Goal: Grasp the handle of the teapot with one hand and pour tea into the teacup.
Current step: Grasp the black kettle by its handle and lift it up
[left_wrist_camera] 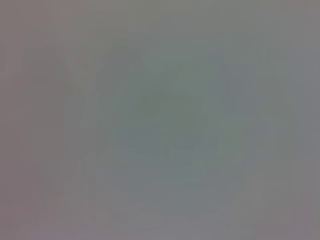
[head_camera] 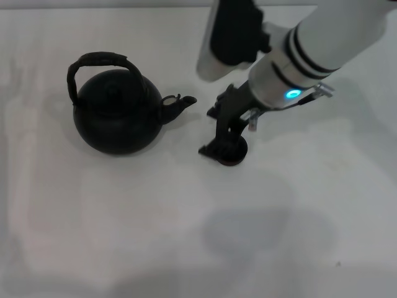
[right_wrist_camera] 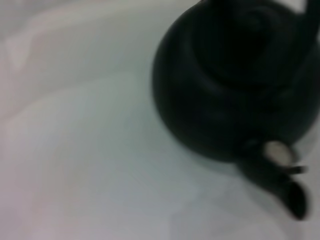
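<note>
The right gripper (head_camera: 224,148) reaches down over the teacup (head_camera: 232,155) near the desk's (head_camera: 124,217) middle; whether its fingers grip the cup, I cannot tell. Just left stands the upright teapot (head_camera: 116,112), toward the left edge, spout (head_camera: 180,104) pointing right at the cup, handle (head_camera: 99,60) arching overhead.

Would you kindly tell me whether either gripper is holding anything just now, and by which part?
It cannot be told. The right gripper is down at the tiny dark teacup, hiding it. The round matte black teapot stands free, its arched handle untouched.
</note>
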Tool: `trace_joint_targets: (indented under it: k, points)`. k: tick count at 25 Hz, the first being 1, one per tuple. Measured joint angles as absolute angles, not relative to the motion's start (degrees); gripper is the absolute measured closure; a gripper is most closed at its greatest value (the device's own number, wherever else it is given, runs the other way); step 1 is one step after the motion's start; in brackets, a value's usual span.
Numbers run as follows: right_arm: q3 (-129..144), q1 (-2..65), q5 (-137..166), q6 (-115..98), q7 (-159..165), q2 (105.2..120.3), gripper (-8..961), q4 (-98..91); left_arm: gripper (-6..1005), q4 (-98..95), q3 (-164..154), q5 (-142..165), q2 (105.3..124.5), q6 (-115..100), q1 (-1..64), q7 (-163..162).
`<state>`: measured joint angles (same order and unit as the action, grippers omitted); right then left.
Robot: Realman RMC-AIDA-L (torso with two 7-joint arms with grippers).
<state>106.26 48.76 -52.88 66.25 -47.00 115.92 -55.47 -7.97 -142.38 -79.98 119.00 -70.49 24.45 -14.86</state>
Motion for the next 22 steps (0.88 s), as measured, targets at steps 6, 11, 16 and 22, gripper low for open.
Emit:
trace_joint_targets:
  k: [6, 11, 16, 22]
  points:
    - [96.38, 43.75, -53.26, 65.04, -51.52, 115.82, 87, -56.07, 107, -7.88, -142.31, -80.01, 118.99, -70.48, 24.57, -14.85]
    - [84.03, 38.76, -59.76, 64.78, -57.04, 115.63, 89, -53.99, 107, -7.9, -141.98, -80.38, 119.04, -70.61, 24.52, -14.85]
    - [69.26, 34.26, -74.38, 64.61, -67.59, 115.5, 90, -47.44, 107, -7.91, -141.93, -80.42, 119.02, -70.86, 24.57, -14.85]
    - [60.66, 30.59, -108.58, 61.36, -94.19, 115.71, 93, -32.24, 107, -7.77, -141.86, -80.24, 118.92, -70.75, 24.65, -14.49]
